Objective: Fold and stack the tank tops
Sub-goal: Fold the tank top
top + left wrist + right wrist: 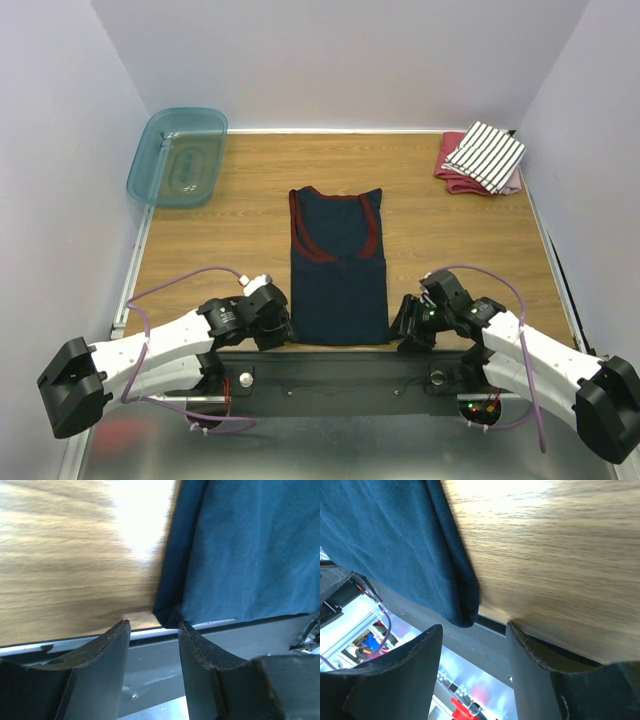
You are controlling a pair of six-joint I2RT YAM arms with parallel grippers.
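Table (230,240): wood-grain top, white walls on three sides, dark rail (330,378) along the 6 o'clock edge.
Navy tank top (338,270): table centre, flat, folded lengthwise into a narrow rectangle, long axis 12 to 6. Neck end at 12, hem at 6, hem reaching the table edge.
Navy markings: red trim at neckline and armholes is all that shows on the upper face; I can read no lettering on it.
Striped tank top (485,155): 2 o'clock corner of the table, folded to a small square, white with thin dark stripes, turned at an angle.
Pink cloth (452,172): under the striped tank top, sticking out on its 8 o'clock side, also folded.
Teal bin (178,157): 10 o'clock corner, clear plastic, well apart from both tops.
Left gripper (153,625): at the navy top's 7 o'clock hem corner, low over the table edge. Released, jaws apart, nothing between them; the corner lies just beyond the fingertips.
Right gripper (474,626): at the 5 o'clock hem corner, mirrored pose. Released, jaws spread, the corner just off the tips, not pinched.
Contact: cannot tell whether either fingertip touches the cloth.
Stack: navy top apart from the striped one.
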